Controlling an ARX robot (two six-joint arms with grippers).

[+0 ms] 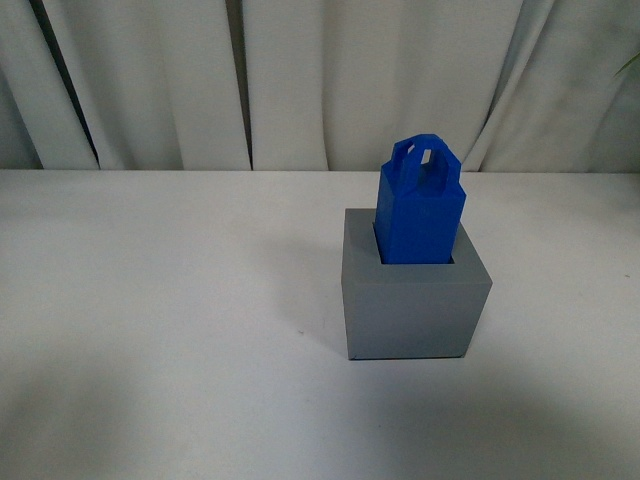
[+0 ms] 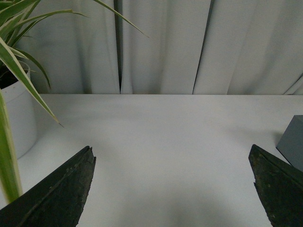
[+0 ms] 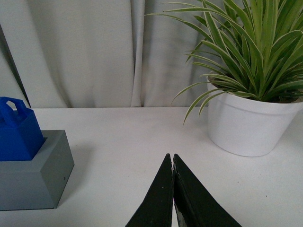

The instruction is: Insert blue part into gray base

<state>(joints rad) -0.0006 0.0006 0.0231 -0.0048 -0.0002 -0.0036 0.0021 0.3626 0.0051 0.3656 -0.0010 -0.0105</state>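
Right gripper (image 3: 172, 163): nearest the lens in the right wrist view; its two dark fingers (image 3: 158, 198) are pressed together, tip to tip, holding nothing, above bare white table (image 3: 123, 142).
Left gripper (image 2: 173, 158): fingers (image 2: 61, 189) spread wide, only table surface between them; both fingers are cut off by the picture's lower edge.
Blue part (image 1: 420, 205): stands upright in the recess of the gray base (image 1: 412, 305), lower section sunk below the rim, arched top with cut-out holes standing clear.
Front view only: whole base and part together on the table; neither arm appears.
Right wrist view only: part and base well apart from the closed fingertips, off to one side and partly cut by the frame edge; a white pot (image 3: 251, 125) with a striped green plant (image 3: 251, 52) lies beyond the tips on the other side.
Left wrist view only: one gray corner of the base at the frame edge, just beyond one finger; a second potted plant (image 2: 14, 71) beside the other finger.
Hidden: how deep the part sits in the recess.
Backdrop: pale curtain (image 1: 300, 80) in all views.
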